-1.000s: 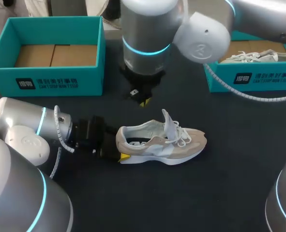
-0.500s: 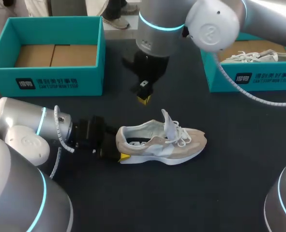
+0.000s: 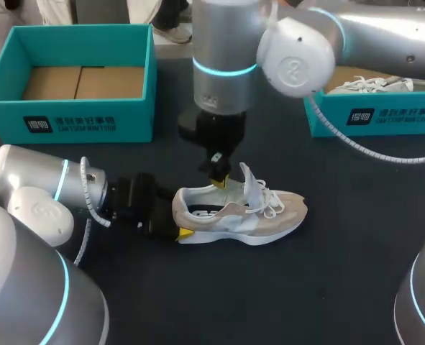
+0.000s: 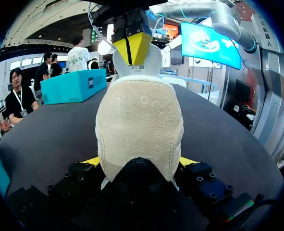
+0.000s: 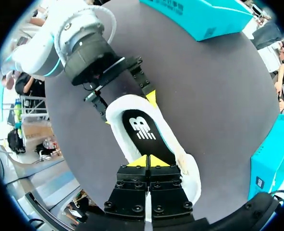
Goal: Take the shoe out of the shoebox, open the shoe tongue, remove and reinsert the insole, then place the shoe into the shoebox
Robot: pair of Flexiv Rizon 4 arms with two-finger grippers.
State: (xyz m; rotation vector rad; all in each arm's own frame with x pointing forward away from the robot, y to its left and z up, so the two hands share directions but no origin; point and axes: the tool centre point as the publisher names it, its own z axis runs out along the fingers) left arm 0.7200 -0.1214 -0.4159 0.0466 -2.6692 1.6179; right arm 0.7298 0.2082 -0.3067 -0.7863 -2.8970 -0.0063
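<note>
1. In the upper left of the head view stands an open teal cardboard shoebox (image 3: 83, 123). Its brown floor is bare, with no shoe inside.
2. My left arm comes in from the lower left and lies low over the dark tabletop (image 3: 327, 287). The left gripper (image 3: 175, 224) is clamped on the heel of the shoe. The left wrist view shows one yellow tip pressing on each side of the heel.
3. The beige and white suede sneaker (image 3: 241, 212) stands on its sole in the middle of the frame. Its toe points right and it is well apart from both boxes. The pale tongue (image 3: 251, 181) stands upright, so the opening is free. The black insole with a white logo (image 5: 142, 129) lies flat inside.
4. My right arm enters from the upper right and reaches past the middle. The right gripper (image 3: 218, 175) hangs just above the opening, on its far side. Its tips are pressed together and hold nothing.
5. At the right edge a second teal shoebox (image 3: 370, 118) holds another pale shoe (image 3: 370, 85).
6. I judge that the insole is not yet taken out.
   - With its tips together, the right gripper cannot pinch the insole. If it descends like this, it may only push the insole down or press on the collar.
   - A finger that opens late may catch the white laces (image 3: 273, 201) or fold the tongue back.
   - The sneaker is held only at the heel. A hard pull on a sticking insole could therefore lift the toe or drag the sneaker out of the left gripper.
</note>
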